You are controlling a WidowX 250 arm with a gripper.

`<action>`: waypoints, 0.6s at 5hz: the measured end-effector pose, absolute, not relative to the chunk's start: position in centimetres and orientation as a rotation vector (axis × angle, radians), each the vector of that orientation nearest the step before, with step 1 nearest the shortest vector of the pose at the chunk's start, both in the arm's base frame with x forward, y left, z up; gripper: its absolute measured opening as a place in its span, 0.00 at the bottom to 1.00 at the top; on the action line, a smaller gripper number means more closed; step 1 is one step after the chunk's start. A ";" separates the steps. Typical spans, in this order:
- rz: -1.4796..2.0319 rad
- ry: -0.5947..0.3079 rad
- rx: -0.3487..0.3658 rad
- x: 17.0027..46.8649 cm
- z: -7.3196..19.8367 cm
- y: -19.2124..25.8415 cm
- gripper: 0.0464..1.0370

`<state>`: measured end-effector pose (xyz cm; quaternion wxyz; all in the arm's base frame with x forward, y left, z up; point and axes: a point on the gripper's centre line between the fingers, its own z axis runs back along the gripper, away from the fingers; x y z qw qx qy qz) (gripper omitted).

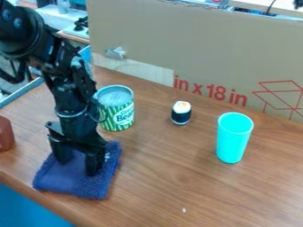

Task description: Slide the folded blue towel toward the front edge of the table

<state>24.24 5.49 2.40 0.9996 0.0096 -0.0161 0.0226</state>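
Tool [77, 167] released, 2 fingers spread over blue cloth [83, 187], near striped can [121, 116].

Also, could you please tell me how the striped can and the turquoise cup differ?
The striped can has green and white stripes with a printed label, while the turquoise cup is plain. The can is wider with straight sides; the cup is slimmer and tapers towards its base. The can stands close by the arm, the cup well away from it. Both stand upright on the table.

Striped can [116, 111], small white-topped object [181, 113], turquoise cup [233, 138], cardboard [207, 48] behind, wooden table [172, 177]
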 end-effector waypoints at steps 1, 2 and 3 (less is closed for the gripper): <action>-0.084 -0.004 -0.090 23.5 3.1 0.1 0.96; -0.186 0.002 -0.184 22.7 3.0 -4.4 0.96; -0.224 -0.022 -0.238 22.6 2.7 -7.7 0.96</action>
